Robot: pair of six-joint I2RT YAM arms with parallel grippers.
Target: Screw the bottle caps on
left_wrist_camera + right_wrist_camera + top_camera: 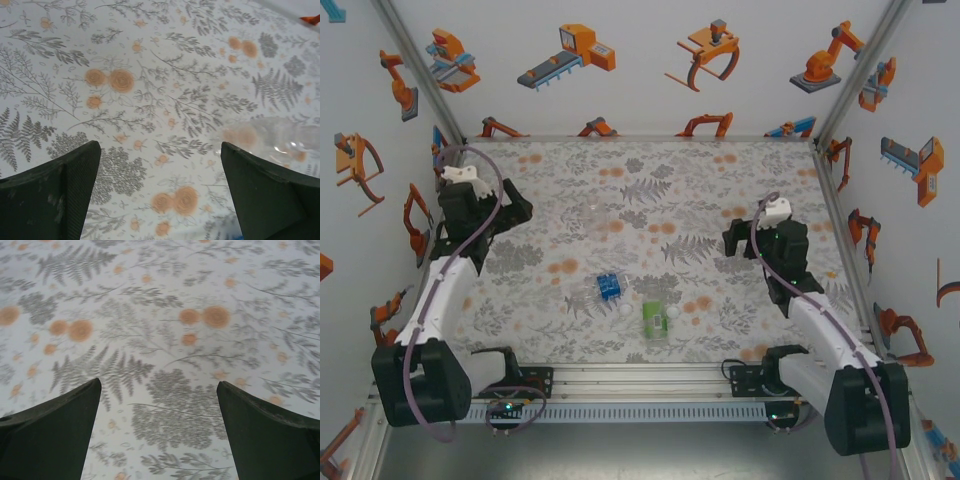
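A bottle with a blue label [609,288] and one with a green label [654,318] lie near the table's front middle. Two small white caps sit beside them, one [625,311] left of the green bottle and one [672,313] right of it. A plain clear bottle [280,135] lies on the cloth ahead and to the right of my left gripper [160,145], faint in the top view [593,211]. My left gripper [510,225] hangs open at the left. My right gripper [730,240] [157,383] hangs open at the right over bare cloth. Neither holds anything.
The table [650,180] is covered with a grey-and-orange floral cloth. White walls with orange robot pictures close it in on the left, back and right. An aluminium rail [640,375] runs along the front edge by the arm bases.
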